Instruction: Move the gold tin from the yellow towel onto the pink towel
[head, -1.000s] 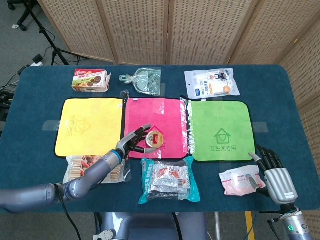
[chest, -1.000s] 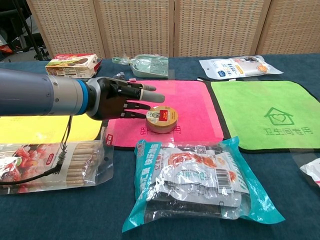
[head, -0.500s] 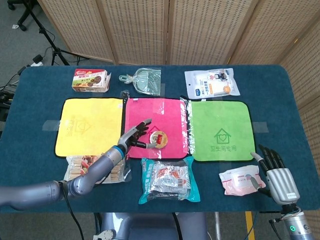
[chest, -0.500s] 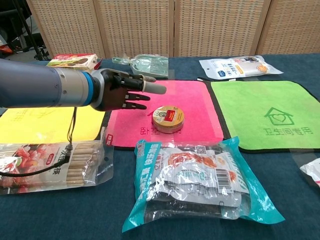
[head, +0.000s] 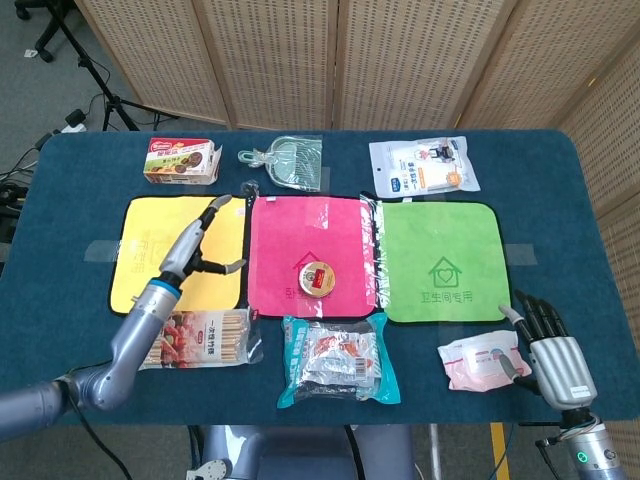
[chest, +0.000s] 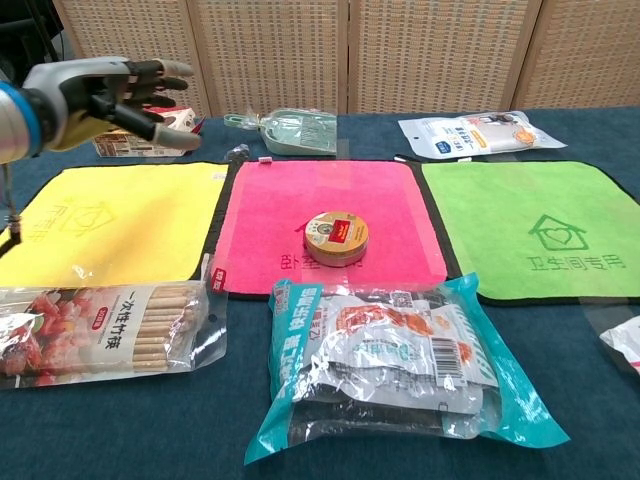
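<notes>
Gold tin rests flat on the pink towel, near its front edge, untouched. Left hand, fingers spread and empty, hovers over the yellow towel, left of the tin and apart from it. Right hand, empty with fingers apart, hovers far right beside a pink packet. The left hand is nearer; placement appears complete.

green towel reading 卫生间专用
</notes>
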